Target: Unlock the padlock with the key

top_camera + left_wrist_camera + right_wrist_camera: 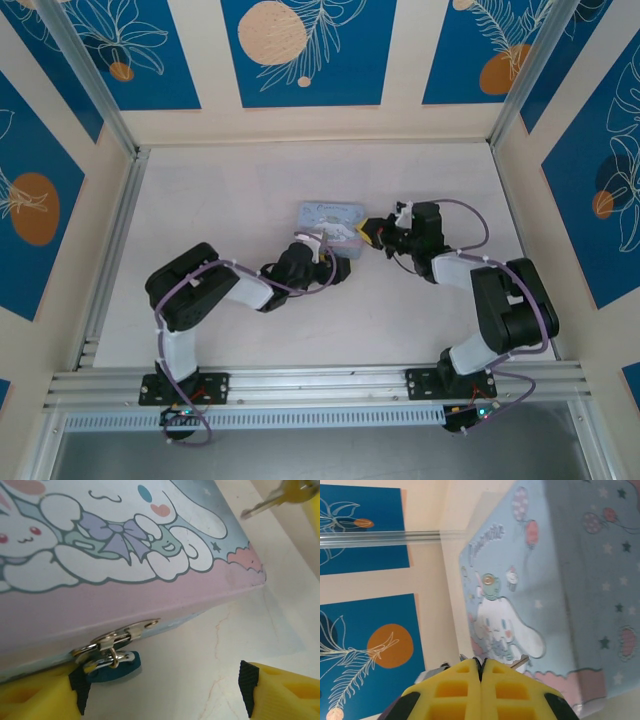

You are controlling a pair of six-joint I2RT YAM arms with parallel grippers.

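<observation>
Padlock (112,667) hangs within released left tool (162,685), beside one finger (35,700); right tool (481,667) clenches key (265,505).

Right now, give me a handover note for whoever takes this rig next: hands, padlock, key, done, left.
Left hand: open, low at the tin's front beside the padlock, holding nothing.
Right hand: shut on the key, near the tin's corner.
Padlock hangs from the tin's hasp, key not in it.
Done: key in hand. Left: steady padlock, insert key, turn.
</observation>
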